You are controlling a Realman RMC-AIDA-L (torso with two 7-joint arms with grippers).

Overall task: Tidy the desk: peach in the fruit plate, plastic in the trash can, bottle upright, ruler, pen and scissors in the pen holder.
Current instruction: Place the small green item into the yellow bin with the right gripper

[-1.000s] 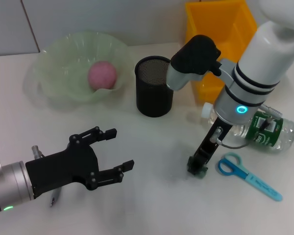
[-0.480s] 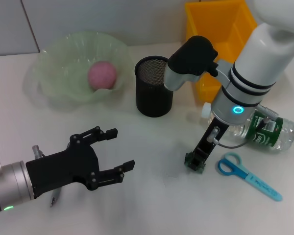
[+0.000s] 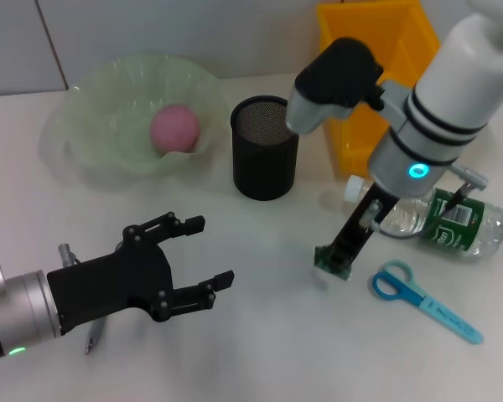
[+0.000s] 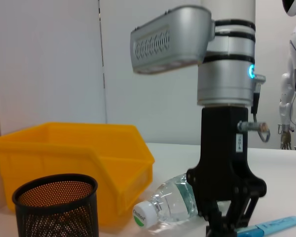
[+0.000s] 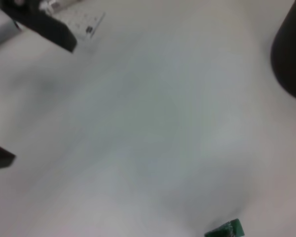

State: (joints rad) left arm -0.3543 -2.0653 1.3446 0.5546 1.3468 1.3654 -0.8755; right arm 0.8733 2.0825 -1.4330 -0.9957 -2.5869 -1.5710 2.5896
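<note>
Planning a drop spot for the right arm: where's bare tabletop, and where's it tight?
Free: the white tabletop between the open left gripper and the right gripper, in front of the black mesh pen holder.

Crowded: the right side, with the lying clear plastic bottle, blue scissors and yellow bin. The pale green fruit plate holding the pink peach fills the far left.

White worktop (image 3: pixel 260 352) with scattered desk items.
Upper left: fruit plate (image 3: pixel 109 138); centre: pen holder (image 3: pixel 264 149); right: yellow bin (image 3: pixel 377 50), lying bottle (image 3: pixel 440 219), blue scissors (image 3: pixel 423 301).
</note>
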